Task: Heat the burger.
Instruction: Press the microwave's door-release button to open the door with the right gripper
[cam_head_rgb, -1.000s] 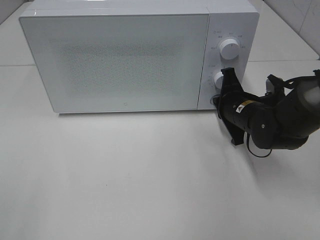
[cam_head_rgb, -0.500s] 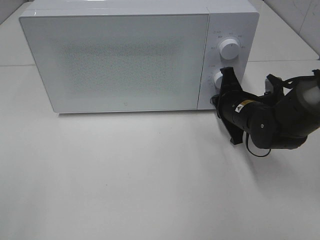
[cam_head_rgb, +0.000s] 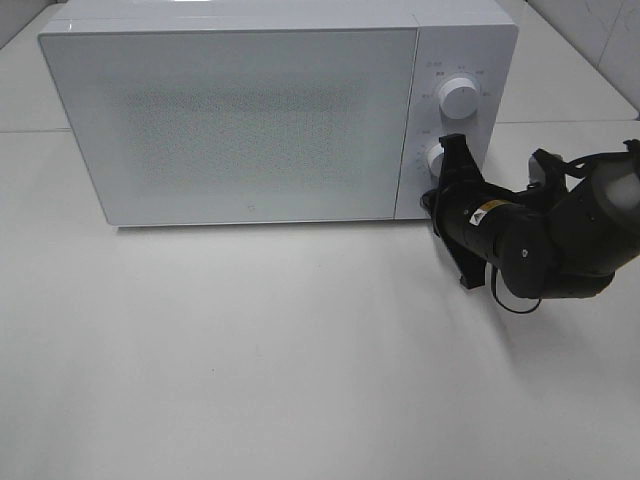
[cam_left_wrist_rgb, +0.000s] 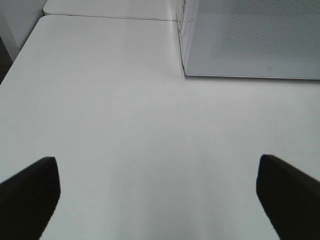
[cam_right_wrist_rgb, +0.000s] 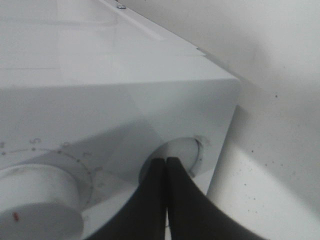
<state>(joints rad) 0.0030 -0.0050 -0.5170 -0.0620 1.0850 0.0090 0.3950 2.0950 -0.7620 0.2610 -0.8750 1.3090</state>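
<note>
Burger is nowhere in view. It probably sits behind the closed frosted door of the microwave (cam_head_rgb: 240, 120), though the door hides whatever is inside, so its look cannot be told. As a bun it should be light, soft and easily squashed; a gentle hold across its sides, low on the bottom half, seems safest. Right hand (cam_right_wrist_rgb: 166, 162) is clenched, fingertips together at a round control on the panel — seemingly the lower knob (cam_head_rgb: 436, 158). Left hand (cam_left_wrist_rgb: 156, 165) is spread wide, grasping nothing, above the bench (cam_left_wrist_rgb: 125, 100).
</note>
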